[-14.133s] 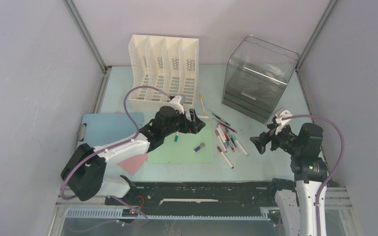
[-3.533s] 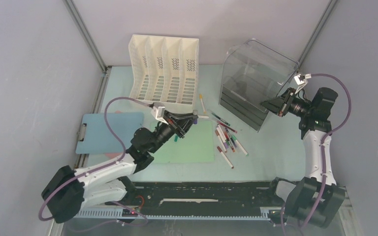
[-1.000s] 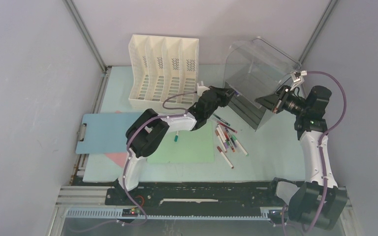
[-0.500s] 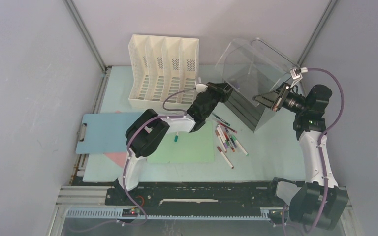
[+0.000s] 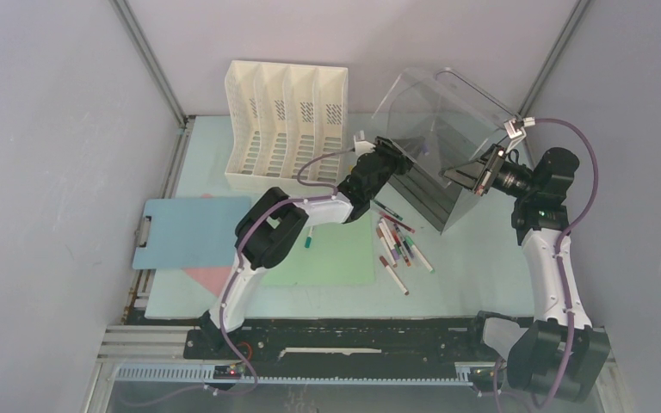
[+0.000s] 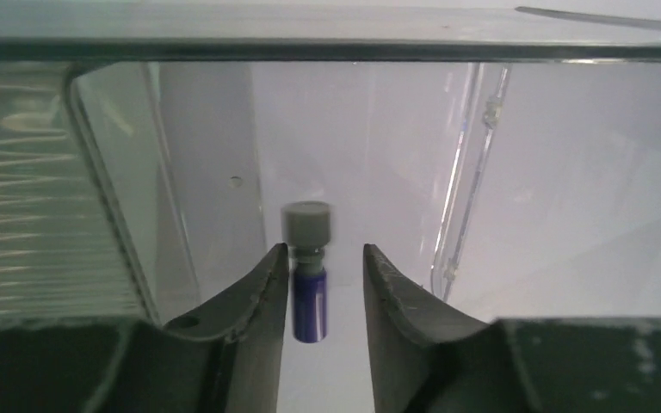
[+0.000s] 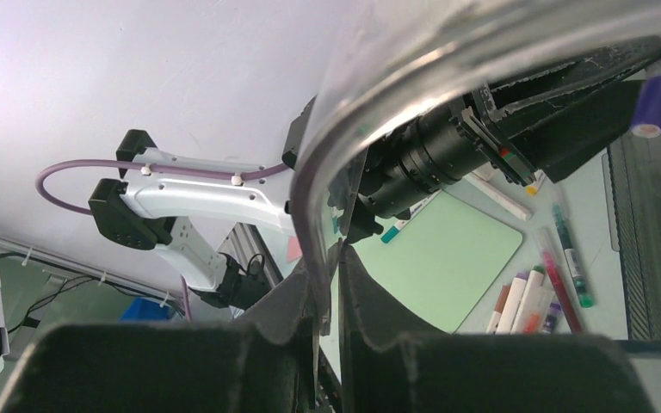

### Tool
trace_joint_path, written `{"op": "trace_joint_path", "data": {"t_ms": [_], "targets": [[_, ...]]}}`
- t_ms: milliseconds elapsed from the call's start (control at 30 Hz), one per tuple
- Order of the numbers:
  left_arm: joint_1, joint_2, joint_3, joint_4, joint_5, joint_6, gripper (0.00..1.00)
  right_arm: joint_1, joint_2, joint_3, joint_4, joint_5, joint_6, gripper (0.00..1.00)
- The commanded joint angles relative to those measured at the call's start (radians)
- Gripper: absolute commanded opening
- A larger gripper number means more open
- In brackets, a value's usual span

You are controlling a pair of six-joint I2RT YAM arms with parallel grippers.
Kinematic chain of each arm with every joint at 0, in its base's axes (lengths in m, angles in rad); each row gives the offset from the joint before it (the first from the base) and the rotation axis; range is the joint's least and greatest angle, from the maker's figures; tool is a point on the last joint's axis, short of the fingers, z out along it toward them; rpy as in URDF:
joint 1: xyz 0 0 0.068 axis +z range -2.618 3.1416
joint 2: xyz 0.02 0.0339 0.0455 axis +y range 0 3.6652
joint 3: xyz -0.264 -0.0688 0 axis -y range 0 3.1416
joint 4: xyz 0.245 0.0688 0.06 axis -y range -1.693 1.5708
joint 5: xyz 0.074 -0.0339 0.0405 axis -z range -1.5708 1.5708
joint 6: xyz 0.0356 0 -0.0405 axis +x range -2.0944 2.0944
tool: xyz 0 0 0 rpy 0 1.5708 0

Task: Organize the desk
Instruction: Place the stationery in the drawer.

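Desk (image 5: 473, 258) lies under L hand (image 5: 398, 157), tips inside clear bin (image 5: 447, 103).

Left arm (image 5: 234, 292) — stretched far forward and rightward; left gripper (image 6: 323, 254) held level, jaws parted. Right arm (image 5: 551, 267) — upright, elbow high; right gripper (image 7: 331, 258) pointing leftward, jaws pinched nearly together.

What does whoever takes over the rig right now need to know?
Right gripper: shut on the clear lid of the storage box, holding it tilted up.
Left gripper: in the box opening, jaws apart around a small purple capped marker; looks released.
Done: that marker is at the box.
Left: loose markers beside the green mat, blue clipboard and pink sheet on the desk; lid to lower.
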Motion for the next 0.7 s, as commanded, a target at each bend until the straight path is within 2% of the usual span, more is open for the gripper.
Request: {"op": "trace_joint_path", "data": {"t_ms": [0, 100, 167, 200, 367, 500, 667], "targets": [[0.003, -0.018, 0.022, -0.06, 0.028, -0.001, 0.45, 0.024, -0.024, 0.037, 0.0, -0.1, 0.025, 0.16], [0.003, -0.039, 0.012, -0.076, 0.031, 0.021, 0.54, 0.024, -0.025, 0.037, -0.004, -0.1, 0.019, 0.16], [0.004, -0.056, 0.012, -0.1, 0.031, 0.045, 0.64, 0.024, -0.025, 0.036, -0.007, -0.1, 0.016, 0.16], [0.004, -0.065, 0.013, -0.116, 0.029, 0.058, 0.65, 0.026, -0.026, 0.037, -0.008, -0.099, 0.013, 0.16], [0.004, -0.088, 0.035, -0.218, 0.024, 0.086, 0.65, 0.025, -0.029, 0.036, -0.017, -0.097, 0.004, 0.16], [0.003, -0.094, 0.103, -0.402, 0.037, 0.083, 0.64, 0.024, -0.035, 0.036, -0.023, -0.097, -0.003, 0.16], [-0.001, -0.109, 0.2, -0.66, 0.013, 0.082, 0.58, 0.025, -0.036, 0.036, -0.025, -0.099, -0.004, 0.16]]}}
